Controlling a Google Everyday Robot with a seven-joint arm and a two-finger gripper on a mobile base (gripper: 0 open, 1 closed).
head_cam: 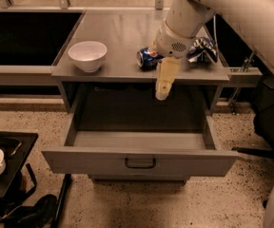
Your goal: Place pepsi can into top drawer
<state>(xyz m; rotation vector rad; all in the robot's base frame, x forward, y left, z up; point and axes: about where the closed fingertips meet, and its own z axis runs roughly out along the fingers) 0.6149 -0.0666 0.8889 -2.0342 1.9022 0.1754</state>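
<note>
The gripper (161,94) hangs over the counter's (122,32) front edge, its cream fingers (165,75) spread open and empty. Just behind them, toward the white bowl (87,55), the small blue pepsi can (146,59) lies on its side. Below the fingers, the wide grey metal top drawer (103,161) stands open.

Floor (222,203): speckled terrazzo. A grey metal counter (122,32) stands at centre, flanked by a dark open bay (27,37). A black side table (18,165) occupies the lower left corner.

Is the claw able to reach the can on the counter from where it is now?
Probably yes: the claw hangs close beside the can, with nothing between them; the bowl sits well aside.
</note>
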